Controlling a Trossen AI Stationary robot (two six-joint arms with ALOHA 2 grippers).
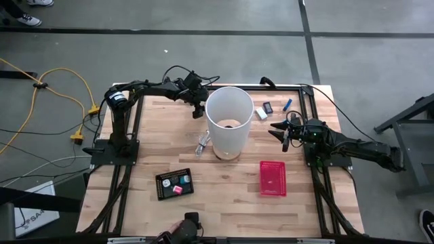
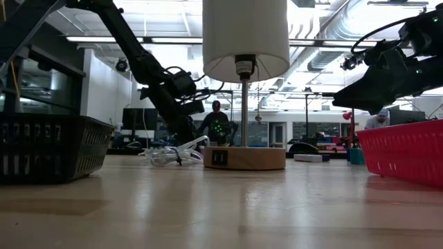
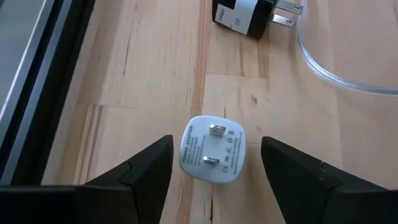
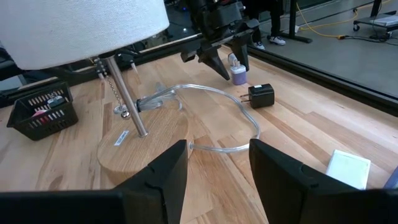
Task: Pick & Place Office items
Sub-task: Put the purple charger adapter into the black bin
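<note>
Jaws of the left gripper point(image 3: 214, 171) spread wide around a white rounded-square plug adapter point(image 3: 212, 150) showing 2 metal prongs.

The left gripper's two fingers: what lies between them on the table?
A white plug adapter lies on the wood, prongs up, between the open fingers of the left gripper, touching neither. The left wrist view shows this.

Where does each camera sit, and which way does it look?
High: overhead, straight down on the table; both arms show.
Low: tabletop height, level toward the lamp; arms above.
Left wrist: down past the open left gripper at a white plug adapter.
Right wrist: past the open right gripper toward lamp and left gripper.
Both wrist views share the adapter.
</note>
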